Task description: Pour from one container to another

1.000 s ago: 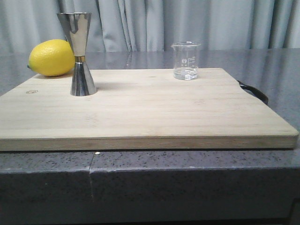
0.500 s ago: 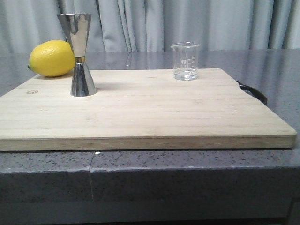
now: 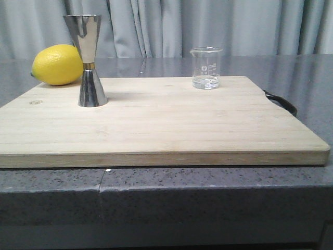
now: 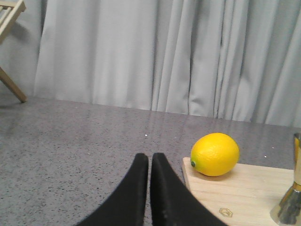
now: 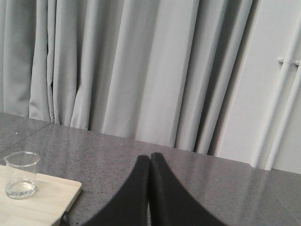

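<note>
A small clear glass beaker (image 3: 206,67) with a little liquid stands upright at the far right of the wooden cutting board (image 3: 156,125); the right wrist view has the beaker (image 5: 20,174) off to one side. The tall steel jigger (image 3: 89,60) stands upright at the board's far left, and only its edge (image 4: 290,200) shows in the left wrist view. My left gripper (image 4: 149,157) is shut and empty over the grey counter, beside the board's left end. My right gripper (image 5: 149,157) is shut and empty over the counter to the right of the board. Neither gripper appears in the front view.
A yellow lemon (image 3: 57,64) lies behind the jigger at the board's far left corner, also seen as the lemon (image 4: 215,154). A black handle (image 3: 283,102) sticks out of the board's right end. Grey curtains hang behind the dark speckled counter (image 3: 208,182).
The front view has shifted very slightly; the beaker, jigger and lemon stand where they were.
</note>
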Controlling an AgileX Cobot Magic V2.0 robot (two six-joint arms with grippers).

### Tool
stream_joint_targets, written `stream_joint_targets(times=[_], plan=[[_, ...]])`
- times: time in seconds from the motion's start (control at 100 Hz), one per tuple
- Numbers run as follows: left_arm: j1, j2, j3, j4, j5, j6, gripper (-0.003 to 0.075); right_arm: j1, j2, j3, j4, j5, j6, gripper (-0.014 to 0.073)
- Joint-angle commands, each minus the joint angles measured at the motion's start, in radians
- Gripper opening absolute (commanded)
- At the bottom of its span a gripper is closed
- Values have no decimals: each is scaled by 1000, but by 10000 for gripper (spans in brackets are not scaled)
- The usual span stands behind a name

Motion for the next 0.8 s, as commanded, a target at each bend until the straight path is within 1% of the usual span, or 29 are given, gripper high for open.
stream_joint_targets(times=[0.0,0.11,0.4,0.58,0.62,0.73,0.79], plan=[[-25,8,-29,-39,16,-9,-20,-4,7,-26,-1,-56,-2,-75],[-39,8,-29,-39,16,-9,-20,-4,7,-26,-1,-86,-2,-75],[-53,8,-29,-39,16,-11,-20,-4,7,-26,-1,-86,-2,-75],[-118,8,-29,-39,11,-11,-20,-4,7,-26,-1,-86,-2,-75],[-141,8,-29,-36,-8,-3,-19,-4,7,-26,-1,-86,-2,-75],[-189,-3,-29,-41,-138,1,-19,-4,7,-26,-1,-86,-2,-75],[-210,-5,-29,-5,-173,-8,-20,-4,7,-26,-1,-86,-2,-75]])
